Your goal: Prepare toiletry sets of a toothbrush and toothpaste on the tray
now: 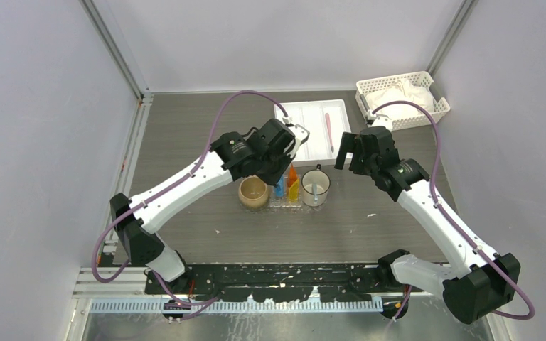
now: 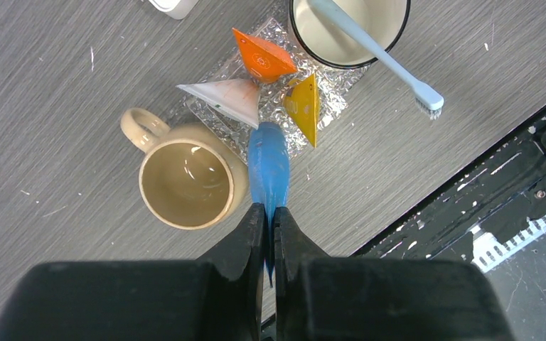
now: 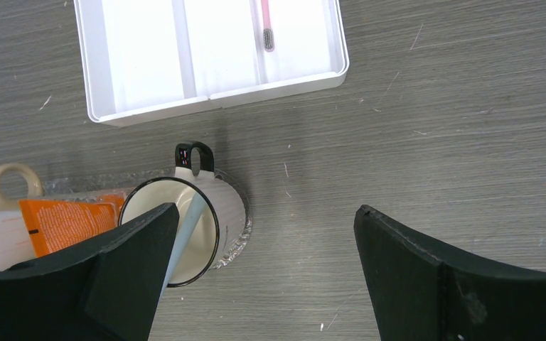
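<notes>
The grey wood-grain table [image 1: 206, 142] carries everything. The left gripper [image 2: 269, 210] has its jaws clamped on the flat crimped end of the blue toothpaste tube [image 2: 269, 163], which points straight out ahead of the fingertips. The right gripper [image 3: 266, 213] hangs over bare tabletop with its jaws wide apart and nothing between them.

Well beyond the right jaws lies the white compartmented tray [image 3: 217, 99], and beyond that arm's wrist in the top view stands the white slotted basket [image 1: 419, 119] with white cloth in it.

The clear textured tray [image 2: 334, 92] lies directly ahead of the left jaws, with the blue tube's far end reaching its near edge; whether the tube touches the tray cannot be told. The beige mug [image 2: 185, 181] stands just ahead of the left jaws, on the left of that wrist view, close against the blue tube and just beside the tray. The white black-rimmed mug [image 3: 220, 220] stands at the tray's far end from the left jaws, and part of it is hidden behind one right finger.

On the clear tray, past the blue tube's tip, are the white tube [image 2: 227, 99], the orange tube [image 2: 259, 57] and the yellow tube [image 2: 304, 106], close together. A light blue toothbrush [image 2: 384, 57] leans in the white mug with its bristles hanging out over the table. A pink toothbrush [image 3: 264, 21] lies in one compartment of the white tray, far ahead of the right jaws.
</notes>
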{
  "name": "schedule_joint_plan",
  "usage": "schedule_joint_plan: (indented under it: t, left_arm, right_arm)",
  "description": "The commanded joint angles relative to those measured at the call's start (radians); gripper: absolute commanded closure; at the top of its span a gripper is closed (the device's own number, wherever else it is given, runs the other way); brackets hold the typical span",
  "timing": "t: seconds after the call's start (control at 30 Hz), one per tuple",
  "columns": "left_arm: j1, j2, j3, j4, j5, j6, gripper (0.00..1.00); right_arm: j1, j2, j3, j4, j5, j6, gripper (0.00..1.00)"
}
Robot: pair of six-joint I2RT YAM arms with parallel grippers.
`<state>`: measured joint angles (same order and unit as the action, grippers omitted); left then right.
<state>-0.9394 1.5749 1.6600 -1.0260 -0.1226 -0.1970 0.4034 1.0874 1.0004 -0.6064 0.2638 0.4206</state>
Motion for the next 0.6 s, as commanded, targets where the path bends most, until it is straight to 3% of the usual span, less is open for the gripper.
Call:
schedule_joint_plan:
  t: [0.0,0.57]
  left_arm:
    - [0.010,-0.028,0.024,0.019,-0.012,0.013,0.99]
    - [0.013,0.004,0.013,0.018,-0.016,0.009,0.99]
  right_arm:
    - [-0.001,0.001,0.004,0.037,0.003,0.003,0.00]
    - [-0.001,0.003,-0.009,0.046,-0.003,0.006,0.00]
